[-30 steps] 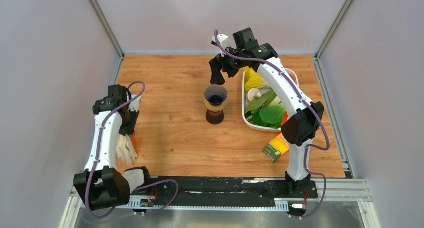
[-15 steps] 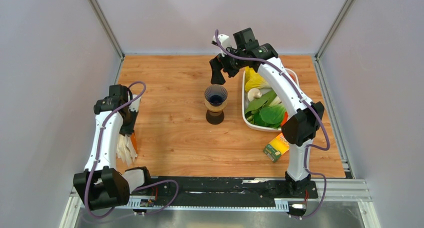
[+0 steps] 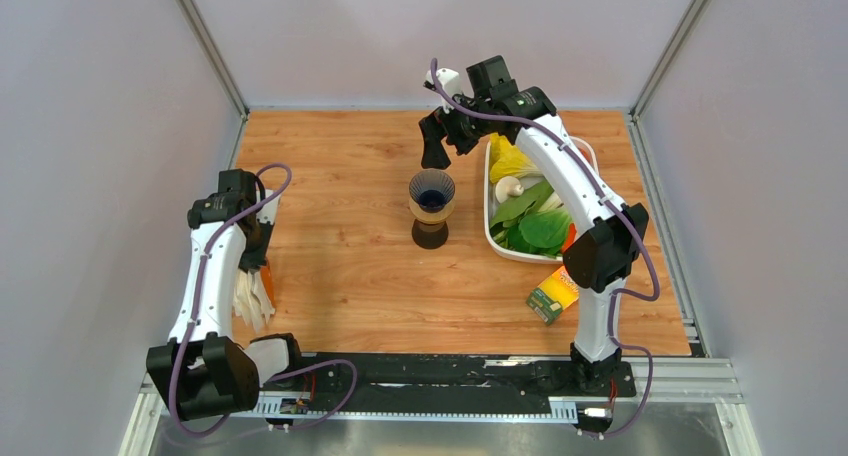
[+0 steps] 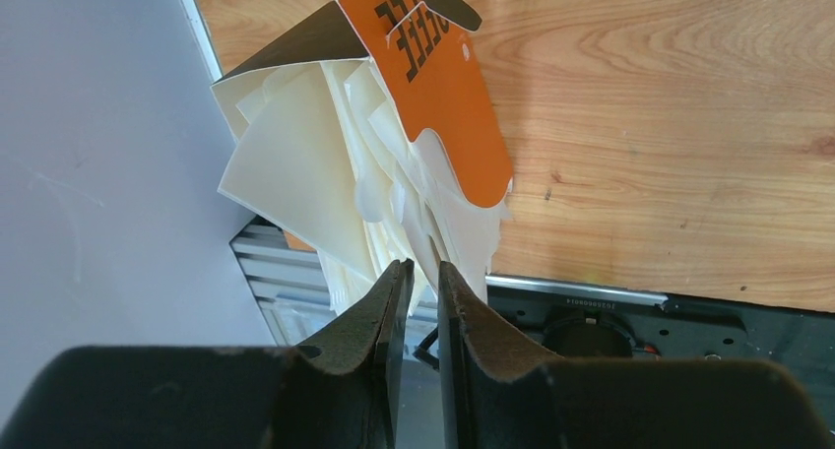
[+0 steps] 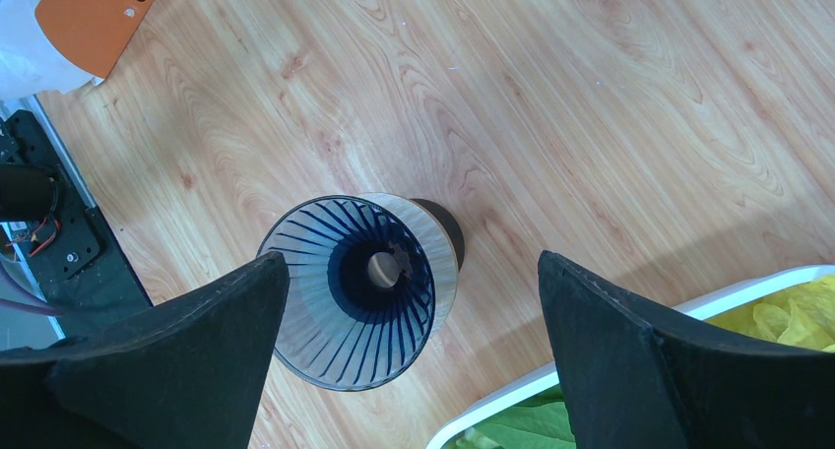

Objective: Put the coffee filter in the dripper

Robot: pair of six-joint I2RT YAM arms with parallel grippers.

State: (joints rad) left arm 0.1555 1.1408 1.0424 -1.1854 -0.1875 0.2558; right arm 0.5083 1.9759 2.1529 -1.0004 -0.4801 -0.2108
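At the near left corner of the bench (image 3: 340,166), my left gripper (image 4: 418,272) is poised at a fanned stack of white paper spilling from an orange pack (image 4: 433,104). Its jaws are drawn to a narrow slit. The edge of one coffee filter (image 4: 448,237) runs into that slit, though I cannot tell whether it is pinched. Well apart, near mid-bench, the dripper (image 3: 431,208) stands upright, ribbed funnel mouth facing up. My right gripper (image 3: 436,156) hovers just behind and above it, jaws spread wide, holding nothing. A white tub (image 3: 492,201) of greens sits just right of the dripper, and a small green-and-yellow box (image 3: 553,294) lies nearer me.
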